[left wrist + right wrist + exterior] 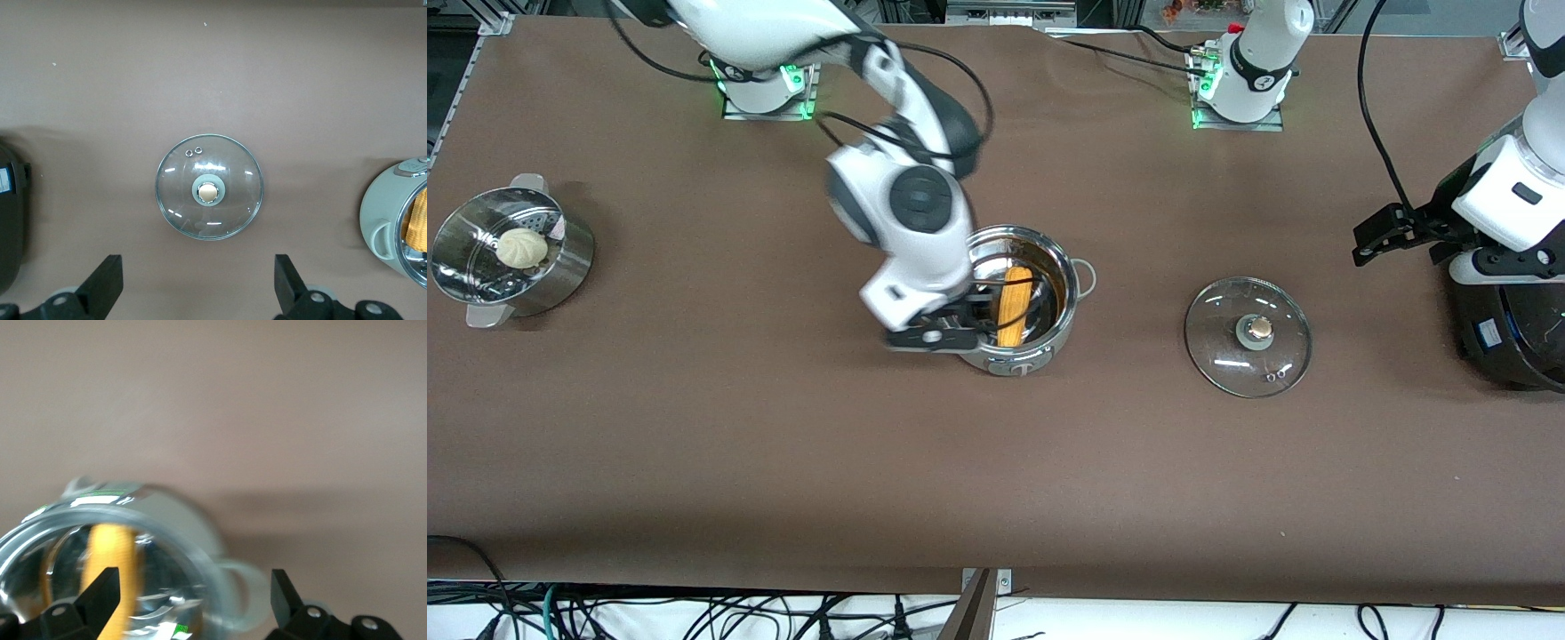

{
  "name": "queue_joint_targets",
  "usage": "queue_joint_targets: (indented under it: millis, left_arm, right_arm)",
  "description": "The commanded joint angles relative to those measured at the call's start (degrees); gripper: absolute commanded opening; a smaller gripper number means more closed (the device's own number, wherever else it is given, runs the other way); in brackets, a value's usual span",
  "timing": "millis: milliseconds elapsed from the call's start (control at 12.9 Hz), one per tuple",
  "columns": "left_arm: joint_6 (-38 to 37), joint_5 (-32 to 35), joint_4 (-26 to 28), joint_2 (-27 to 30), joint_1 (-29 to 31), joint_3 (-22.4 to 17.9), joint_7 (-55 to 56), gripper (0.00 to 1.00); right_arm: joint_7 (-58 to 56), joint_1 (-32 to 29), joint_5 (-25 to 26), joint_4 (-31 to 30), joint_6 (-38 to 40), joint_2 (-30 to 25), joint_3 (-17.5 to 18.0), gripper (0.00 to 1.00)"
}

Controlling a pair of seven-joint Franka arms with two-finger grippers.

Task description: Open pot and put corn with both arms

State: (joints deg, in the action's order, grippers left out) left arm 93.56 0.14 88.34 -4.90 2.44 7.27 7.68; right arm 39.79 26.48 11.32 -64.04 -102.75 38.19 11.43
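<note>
A: Corn (1014, 305) lies inside the open pot (1069, 307), long axis running from the robots' side toward the front camera.

B: And the right gripper (971, 325)?

A: Over the pot's rim at the right arm's end, fingers spread wide, holding nothing. The corn sits just beside and below them, so the likely next move is simply up and away.

B: The lid (1248, 335)?

A: Flat on the table, well apart from the pot, toward the left arm's end. The left gripper (199, 283) hangs above the table near it, wide open, empty, waiting.

B: What do the wrist views add?

A: The right one shows corn behind one of its open fingers (100, 590); the left shows the lid's knob clearly, plus the pot's edge.
</note>
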Motion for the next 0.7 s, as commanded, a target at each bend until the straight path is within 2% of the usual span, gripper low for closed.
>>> queue_joint_targets:
  millis: [0,155,233,310,388,543,621]
  left_arm:
    - [-1.5,-1.2,-0.8,0.2,-1.6,-2.0,-0.9,1.0]
    - [-2.9,-1.2,-1.6,-0.1,-1.5,-2.1,-0.9,1.0]
    - [-2.9,-1.2,-1.6,-0.1,-1.4,-2.2,-0.9,1.0]
    - [-2.9,-1.2,-1.6,-0.1,-1.5,-2.1,-0.8,1.0]
    - [-2.9,-1.2,-1.7,-0.1,-1.6,-2.1,-0.7,1.0]
    - [-2.9,-1.1,-1.7,-0.1,-1.6,-2.0,-0.6,1.0]
    - [-2.9,-1.2,-1.7,-0.1,-1.6,-2.0,-0.6,1.0]
  right_arm:
    - [-4.0,-8.3,-0.2,-1.3,6.8,-6.2,1.0,1.0]
    - [-4.2,-12.2,0.0,-1.3,16.3,-8.2,0.1,1.0]
    - [-7.0,-13.3,-0.2,-1.3,19.9,-8.9,-2.0,1.0]
    - [-12.7,-15.5,-0.2,-2.0,20.4,-11.3,-3.6,1.0]
    - [-18.6,-19.0,-1.0,-5.9,18.6,-14.1,-3.8,1.0]
    - [-22.7,-26.6,-9.0,-21.5,6.7,-26.7,-3.9,1.0]
    - [-23.3,-28.7,-9.1,-27.6,2.2,-31.2,-4.0,1.0]
